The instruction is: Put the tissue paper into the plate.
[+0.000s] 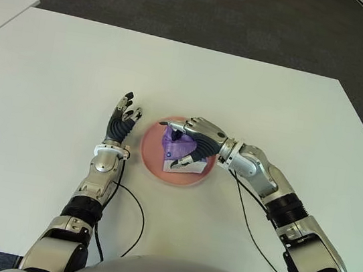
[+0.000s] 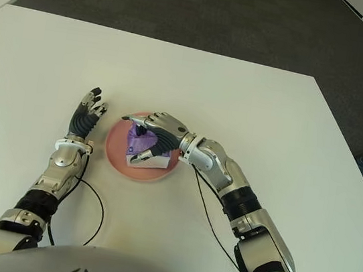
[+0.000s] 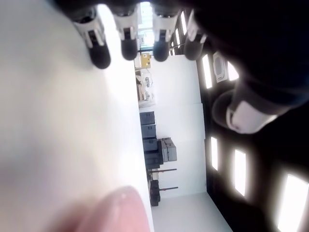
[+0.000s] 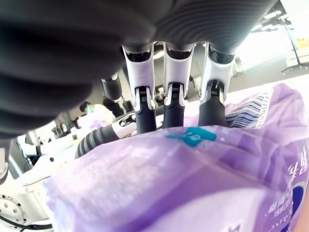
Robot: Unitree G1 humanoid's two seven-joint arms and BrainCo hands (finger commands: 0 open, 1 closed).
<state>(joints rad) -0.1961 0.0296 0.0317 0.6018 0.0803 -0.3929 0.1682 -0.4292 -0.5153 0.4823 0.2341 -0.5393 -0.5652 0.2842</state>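
From the head cameras: a purple tissue pack (image 1: 181, 151) sits in a pink plate (image 1: 153, 159) on the white bench (image 1: 54, 77), with the right hand (image 1: 198, 138) draped over it, fingers (image 1: 176, 128) curled around the pack's top and far side. The left hand (image 1: 121, 125) shows just left of the plate, fingers straight and spread, holding nothing.

Left wrist camera: extended fingertips (image 3: 129, 46) beside the bench, nothing between them.

Right wrist camera: three fingers (image 4: 173, 104) press onto the far side of the purple wrapper (image 4: 203, 174), which fills the space beneath the palm.
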